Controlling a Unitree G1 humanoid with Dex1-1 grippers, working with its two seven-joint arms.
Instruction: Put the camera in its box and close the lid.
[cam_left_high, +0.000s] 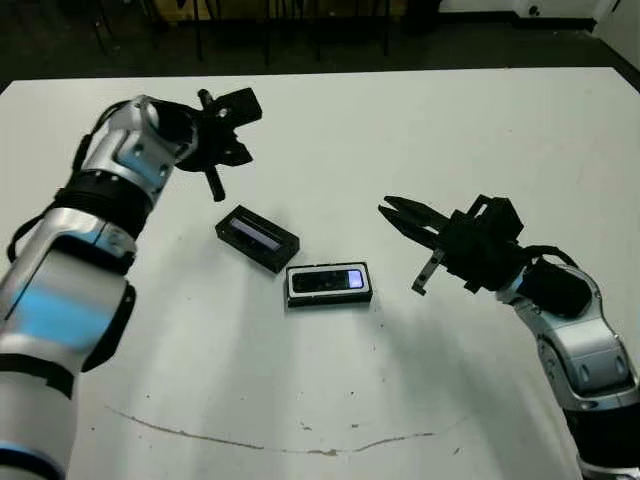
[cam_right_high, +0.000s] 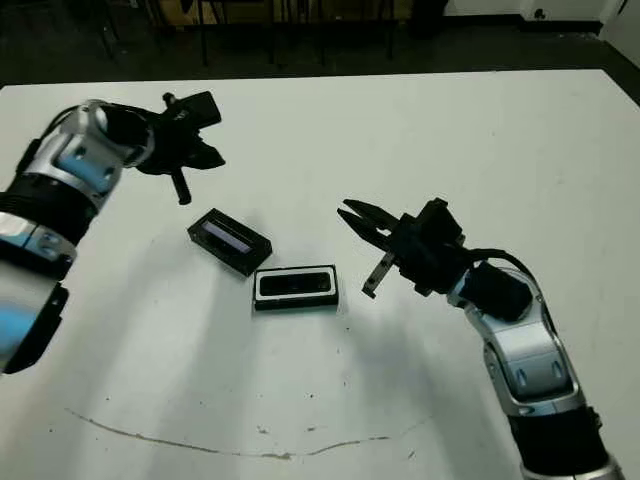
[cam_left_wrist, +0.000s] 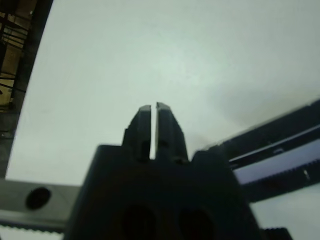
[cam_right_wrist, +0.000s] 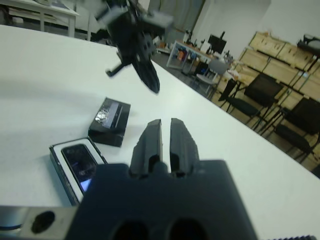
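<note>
The box (cam_left_high: 291, 291), a black-rimmed tray with white lining, lies flat mid-table. The camera (cam_left_high: 325, 281) rests inside it, its bluish-white patch at the right end. The lid (cam_left_high: 257, 238), black with a glossy strip, sits on the table just off the box's far left corner and leaves the box uncovered. My left gripper (cam_left_wrist: 154, 106) hovers shut and empty above the table, beyond and left of the lid. To the right of the box, my right gripper (cam_left_high: 385, 207) is raised, shut and empty, pointing toward the box.
A thin dark line (cam_left_high: 280, 445) runs across the table near its front edge. Beyond the far table edge (cam_left_high: 320, 72) are dark floor and chair legs. The right wrist view shows chairs (cam_right_wrist: 260, 97) and crates past the table.
</note>
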